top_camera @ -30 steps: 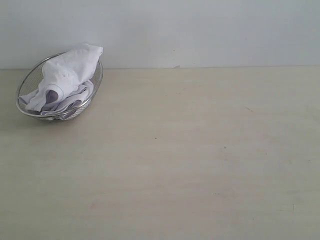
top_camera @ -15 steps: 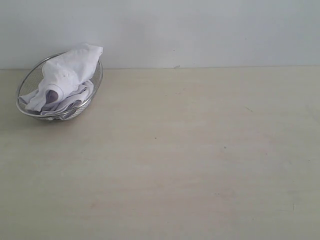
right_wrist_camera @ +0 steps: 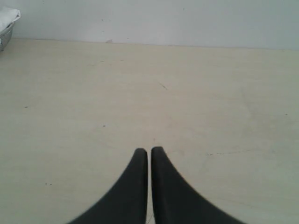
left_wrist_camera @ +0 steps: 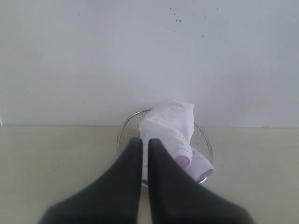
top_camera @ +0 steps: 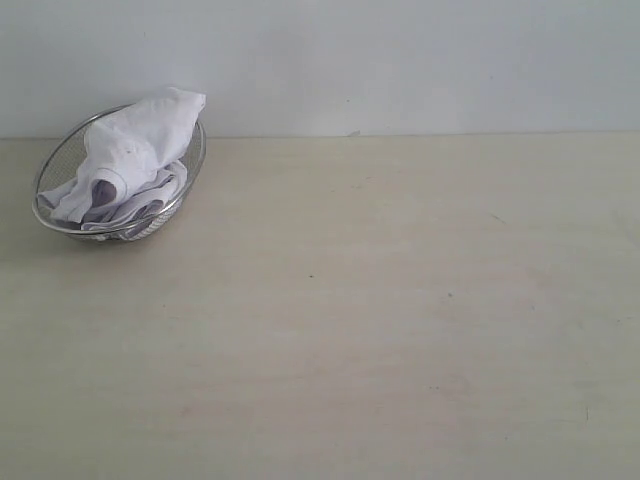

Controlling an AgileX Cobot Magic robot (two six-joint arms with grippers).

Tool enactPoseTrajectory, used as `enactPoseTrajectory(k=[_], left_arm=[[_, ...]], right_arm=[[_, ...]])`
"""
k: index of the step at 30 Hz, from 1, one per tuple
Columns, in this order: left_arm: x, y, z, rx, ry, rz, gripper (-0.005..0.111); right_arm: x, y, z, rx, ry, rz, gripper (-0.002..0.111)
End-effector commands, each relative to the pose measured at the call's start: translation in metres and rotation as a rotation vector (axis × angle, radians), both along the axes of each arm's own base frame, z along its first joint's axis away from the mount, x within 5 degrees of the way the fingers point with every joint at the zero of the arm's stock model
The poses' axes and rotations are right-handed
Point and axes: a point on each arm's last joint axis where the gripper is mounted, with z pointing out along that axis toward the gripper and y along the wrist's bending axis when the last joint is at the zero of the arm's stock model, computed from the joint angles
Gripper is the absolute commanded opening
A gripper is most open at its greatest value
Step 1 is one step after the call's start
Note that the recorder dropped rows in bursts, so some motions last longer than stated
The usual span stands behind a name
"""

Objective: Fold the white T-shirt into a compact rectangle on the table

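Observation:
The white T-shirt (top_camera: 130,160) lies crumpled in a round wire-mesh basket (top_camera: 55,165) at the far left of the table (top_camera: 380,320). Neither arm appears in the exterior view. In the left wrist view my left gripper (left_wrist_camera: 145,140) is shut with nothing in it, its dark fingers pointing at the T-shirt (left_wrist_camera: 168,126) in the basket (left_wrist_camera: 128,128) and well short of it. In the right wrist view my right gripper (right_wrist_camera: 149,150) is shut and empty over the bare table (right_wrist_camera: 187,93). A corner of the T-shirt (right_wrist_camera: 8,15) shows at that view's edge.
A plain pale wall (top_camera: 400,60) stands right behind the table's far edge. The basket sits close to that wall. A few small dark specks (top_camera: 311,276) mark the tabletop.

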Motion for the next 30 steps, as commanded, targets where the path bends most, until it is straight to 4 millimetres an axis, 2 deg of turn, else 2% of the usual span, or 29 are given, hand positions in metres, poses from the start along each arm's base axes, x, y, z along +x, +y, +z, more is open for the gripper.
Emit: enactPoseTrajectory(k=[1, 24, 30], left_arm=[[0.010, 0.002, 0.006, 0.001, -0.019, 0.013, 0.005], [0.011, 0.003, 0.011, -0.034, -0.072, 0.022, 0.005], [0.026, 0.004, 0.004, -0.040, 0.007, 0.023, 0.005]], right_arm=[[0.000, 0.000, 0.001, -0.002, -0.008, 0.001, 0.000], [0.000, 0.000, 0.001, -0.028, -0.009, 0.006, 0.000], [0.001, 0.000, 0.007, -0.028, -0.077, 0.002, 0.000]])
